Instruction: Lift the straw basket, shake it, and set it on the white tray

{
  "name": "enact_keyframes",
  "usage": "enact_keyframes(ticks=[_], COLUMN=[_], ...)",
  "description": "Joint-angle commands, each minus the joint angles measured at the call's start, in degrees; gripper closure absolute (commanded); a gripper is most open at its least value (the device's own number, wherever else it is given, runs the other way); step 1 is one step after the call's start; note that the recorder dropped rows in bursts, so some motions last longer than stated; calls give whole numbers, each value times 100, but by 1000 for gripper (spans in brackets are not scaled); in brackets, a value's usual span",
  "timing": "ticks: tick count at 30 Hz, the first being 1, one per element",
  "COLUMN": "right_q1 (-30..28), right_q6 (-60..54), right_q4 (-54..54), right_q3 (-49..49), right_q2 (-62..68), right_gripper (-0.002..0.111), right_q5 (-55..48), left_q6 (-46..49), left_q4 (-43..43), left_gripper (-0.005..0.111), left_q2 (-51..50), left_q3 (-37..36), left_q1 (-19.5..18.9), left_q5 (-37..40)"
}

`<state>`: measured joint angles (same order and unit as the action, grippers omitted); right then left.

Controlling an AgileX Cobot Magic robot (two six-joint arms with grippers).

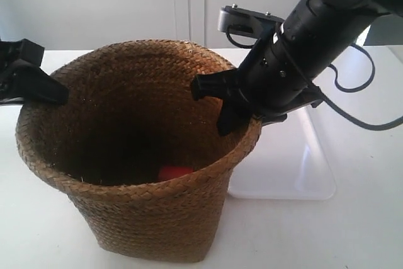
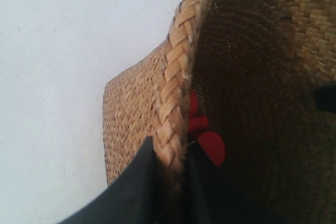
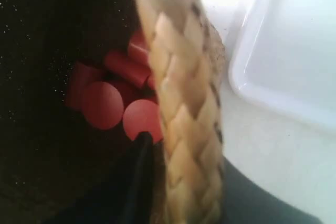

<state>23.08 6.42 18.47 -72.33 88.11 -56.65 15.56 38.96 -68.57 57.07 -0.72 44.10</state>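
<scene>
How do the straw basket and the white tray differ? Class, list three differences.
The straw basket is brown and woven; the white tray is glossy and smooth. The basket is tall and deep; the tray shallow and flat. The left gripper and right gripper clamp the basket's rim; none touches the tray. Both are open-topped.

We see a plain white table (image 1: 368, 234). A brown woven basket (image 1: 151, 218) stands on it toward the near edge. A shallow white tray (image 1: 296, 168) lies flat just beside the basket, on the side of the far edge, partly hidden behind it.
</scene>
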Motion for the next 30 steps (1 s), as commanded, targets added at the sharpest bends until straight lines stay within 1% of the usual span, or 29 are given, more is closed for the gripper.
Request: enact_keyframes(ticks=[1, 5, 8, 16, 21, 23, 27, 28, 30], right_q1=[159, 267, 267, 561, 604, 604, 604, 604, 604], right_q6=[-225, -248, -248, -248, -248, -248, -248, -248, -248], right_q4=[-345, -948, -984, -973, -973, -1052, -1053, -1053, -1053], right_q3=[-23, -23, -23, -23, -23, -23, -23, -23, -23], right_q2=[-495, -970, -1103, -961, -898, -898, -898, -898, -898], right_gripper=[108, 108, 108, 108, 108, 108, 108, 108, 108], right_q5=[644, 782, 1034, 1289, 1325, 1338, 1371, 1371, 1371], left_q6=[110, 191, 293, 379, 585, 596, 596, 585, 574], left_q4=[210, 210, 210, 23, -47, -160, -196, -196, -196], left_gripper=[107, 107, 107, 107, 106, 98, 74, 71, 69], left_q2=[352, 672, 796, 628, 631, 631, 631, 631, 631], left_q3=[36, 36, 36, 24, 24, 24, 24, 24, 24], left_q1=[35, 35, 50, 580, 605, 605, 605, 605, 605], left_q5=[-175, -518, -637, -697, -648, -648, -648, -645, -634])
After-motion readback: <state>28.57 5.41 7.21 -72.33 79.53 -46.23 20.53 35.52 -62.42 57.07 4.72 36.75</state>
